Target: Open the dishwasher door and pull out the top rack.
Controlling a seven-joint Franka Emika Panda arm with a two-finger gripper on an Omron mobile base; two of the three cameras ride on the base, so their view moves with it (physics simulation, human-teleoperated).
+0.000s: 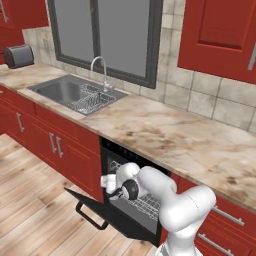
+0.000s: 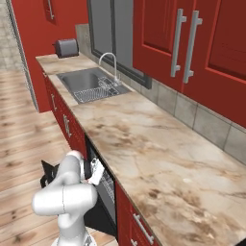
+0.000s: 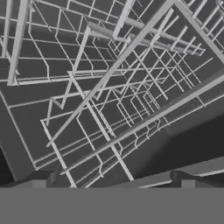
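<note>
**Dishwasher door down, hand at the rack opening**

One dishwasher door (image 1: 112, 216) hangs swung down and open under the marble desk (image 1: 170, 135), its single black bar handle (image 1: 91, 217) on the outer face, toward the wooden floor (image 1: 35, 200). In the right base view the door (image 2: 48, 172) shows as a dark panel low behind the arm.

One arm reaches into the opening. Its fingers (image 1: 111, 186) sit at the front of the cavity, above the lowered door; in the right base view they (image 2: 95, 172) are just at the cavity's edge below the desk (image 2: 144, 153). The hand view shows two dark tips (image 3: 39, 180) well apart near the bottom edge, with pale wire between and beyond them; whether they have closed on any wire I cannot tell.

The top rack (image 3: 109, 87), a pale wire grid, lies close in front of the hand camera. From the left base view, wire grid (image 1: 147, 205) shows inside the cavity behind the arm; which rack this is I cannot tell.

On the desk: one sink (image 1: 60, 90) with one steel drainer (image 1: 92, 99) in it, one tap (image 1: 100, 67) and one toaster (image 1: 19, 56). At least three silver handles (image 2: 185, 45) hang on the red wall cabinets.
</note>
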